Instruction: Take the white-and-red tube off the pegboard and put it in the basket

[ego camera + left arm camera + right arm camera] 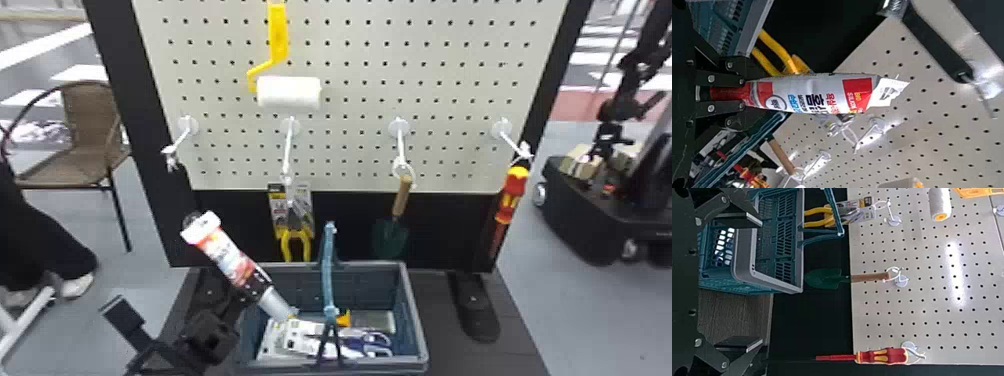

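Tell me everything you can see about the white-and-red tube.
The white-and-red tube looks like smooth, slightly shiny plastic. It has a white body with red blocks and blue, black and red print, a flat white far end, and a narrower red end clamped between the left gripper's fingers. It hangs on no hook. The head view shows it tilted, broad end up and to the robot's left, lower part overlapping the basket's left side. I can't tell whether it touches the basket.

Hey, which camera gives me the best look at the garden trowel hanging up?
The right wrist view: the trowel looks close there, its green blade and wooden handle both distinct. The head view also shows both parts, hanging from a hook, but the blade blends into the dark. The left wrist view shows the handle.
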You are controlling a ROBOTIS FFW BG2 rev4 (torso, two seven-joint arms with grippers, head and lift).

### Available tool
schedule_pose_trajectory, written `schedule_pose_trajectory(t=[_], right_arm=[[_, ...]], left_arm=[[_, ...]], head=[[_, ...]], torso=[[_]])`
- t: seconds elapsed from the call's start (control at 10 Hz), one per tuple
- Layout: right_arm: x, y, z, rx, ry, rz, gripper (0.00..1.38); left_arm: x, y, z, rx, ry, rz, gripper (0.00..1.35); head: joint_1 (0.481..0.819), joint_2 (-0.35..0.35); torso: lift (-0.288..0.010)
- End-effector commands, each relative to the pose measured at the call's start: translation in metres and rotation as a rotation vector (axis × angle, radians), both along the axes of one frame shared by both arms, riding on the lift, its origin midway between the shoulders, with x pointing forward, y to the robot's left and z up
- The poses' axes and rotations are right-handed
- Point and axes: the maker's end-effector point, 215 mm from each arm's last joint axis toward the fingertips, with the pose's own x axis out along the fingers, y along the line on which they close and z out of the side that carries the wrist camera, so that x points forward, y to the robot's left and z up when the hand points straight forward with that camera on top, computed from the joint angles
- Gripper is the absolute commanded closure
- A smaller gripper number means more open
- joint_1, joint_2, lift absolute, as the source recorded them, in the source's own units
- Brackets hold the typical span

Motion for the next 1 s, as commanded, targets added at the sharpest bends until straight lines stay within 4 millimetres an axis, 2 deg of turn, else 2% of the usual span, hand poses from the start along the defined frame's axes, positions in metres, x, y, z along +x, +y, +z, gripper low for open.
schedule_pose_trajectory(t=[0.0, 0.3, 0.5, 0.6, 0.7, 0.8, 0.9], right_arm=[[0.0, 0.0, -0.001, 0.0, 0.002, 0.0, 0.24], [0.0, 0.001, -0.002, 0.002, 0.002, 0.004, 0.24], [0.001, 0.001, -0.003, 0.002, 0.004, 0.006, 0.24], [0.001, 0.001, -0.004, 0.004, 0.005, 0.007, 0.24], [0.0, 0.001, -0.004, 0.005, 0.006, 0.009, 0.24], [0.001, 0.001, -0.003, 0.006, 0.002, 0.009, 0.24], [0.0, 0.001, -0.004, 0.004, 0.006, 0.01, 0.24]], left_arm=[[0.001, -0.024, -0.003, -0.002, 0.003, -0.045, 1.22], [-0.001, -0.06, -0.006, 0.017, -0.003, -0.12, 1.22], [-0.006, -0.076, -0.012, 0.013, 0.018, -0.164, 1.22], [-0.005, -0.075, -0.011, 0.017, 0.011, -0.158, 1.12], [-0.003, -0.073, -0.009, 0.023, 0.0, -0.149, 0.57], [-0.001, -0.07, -0.007, 0.033, -0.008, -0.142, 0.15], [0.0, -0.069, -0.006, 0.034, -0.012, -0.137, 0.07]], head=[[0.549, 0.0], [0.549, 0.0], [0.549, 0.0], [0.549, 0.0], [0.549, 0.0], [0.549, 0.0], [0.549, 0.0]], torso=[[-0.1], [-0.1], [-0.1], [-0.1], [-0.1], [-0.1], [-0.1]])
